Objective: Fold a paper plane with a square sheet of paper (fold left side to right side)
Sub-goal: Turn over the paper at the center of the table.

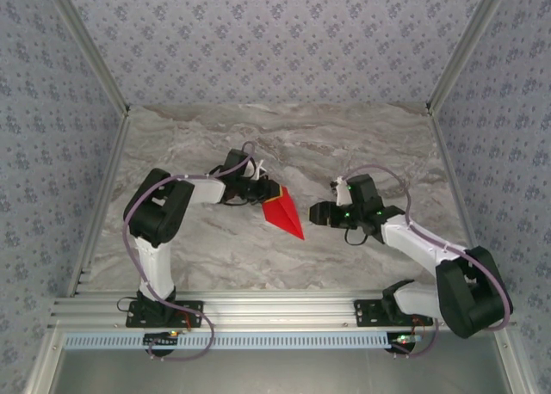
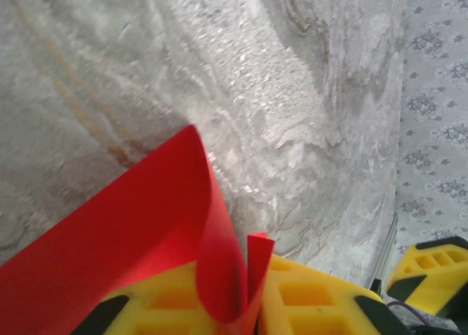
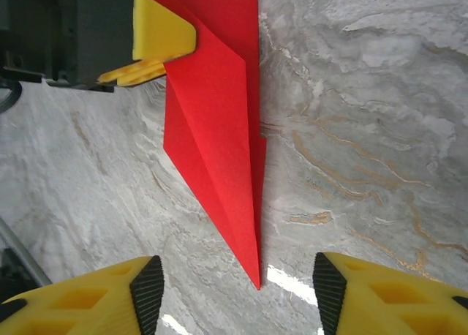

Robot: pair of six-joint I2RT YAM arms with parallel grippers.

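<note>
Red paper plane (image 1: 282,212), pointed, creased, one flap curling upward.

This is a lab robot test cell. A grey marble-patterned tabletop (image 1: 215,256) is boxed in left, right and far by pale blue floral-print wall panels (image 1: 275,41). Silver aluminium frame struts (image 1: 86,46) line its corners. A slotted aluminium rail (image 1: 284,306) along the near edge carries two bolted arms.
</note>
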